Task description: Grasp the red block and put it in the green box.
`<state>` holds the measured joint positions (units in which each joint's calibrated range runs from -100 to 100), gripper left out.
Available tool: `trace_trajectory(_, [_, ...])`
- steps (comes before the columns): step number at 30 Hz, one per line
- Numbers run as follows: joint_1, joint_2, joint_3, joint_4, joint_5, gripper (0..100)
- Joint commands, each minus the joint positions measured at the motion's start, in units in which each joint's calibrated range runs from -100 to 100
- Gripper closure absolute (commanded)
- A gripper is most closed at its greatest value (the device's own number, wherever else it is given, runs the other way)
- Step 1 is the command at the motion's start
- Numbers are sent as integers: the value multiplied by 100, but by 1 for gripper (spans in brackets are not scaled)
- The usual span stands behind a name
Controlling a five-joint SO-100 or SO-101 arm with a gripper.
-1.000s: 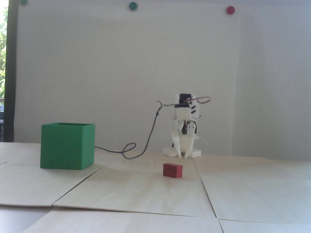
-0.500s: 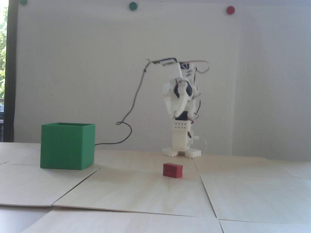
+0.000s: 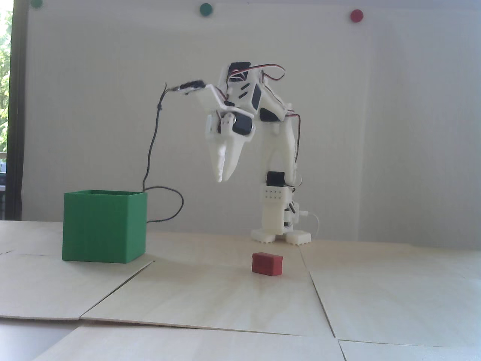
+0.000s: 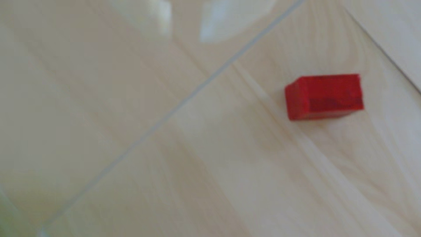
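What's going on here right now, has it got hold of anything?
Nothing is held. The white arm is raised, its gripper pointing down in mid-air, apparently shut and empty. The red block lies on the wooden table, below and right of the gripper in the fixed view. The green box stands apart at the left; its inside is not visible.

The wrist view is blurred all over; the gripper's fingertips (image 4: 164, 16) are only pale smears cut off by the top edge at twelve o'clock. The red block (image 4: 323, 96) at two o'clock has soft edges. In the fixed view the inside of the green box (image 3: 103, 227) is hidden, and the cable (image 3: 158, 124) disappears behind it.
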<state>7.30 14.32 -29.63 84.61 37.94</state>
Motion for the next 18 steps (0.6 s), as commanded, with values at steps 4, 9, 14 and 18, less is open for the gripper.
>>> trace_trajectory(4, [-879, 1217, -3062, 1505, -311, 97])
trace_trajectory(9, [-1450, 1288, -3292, 1480, -317, 97])
trace_trajectory(14, [-1699, 1351, -3292, 1480, -317, 97])
trace_trajectory(18, [-1659, 1430, -2689, 1480, -322, 97])
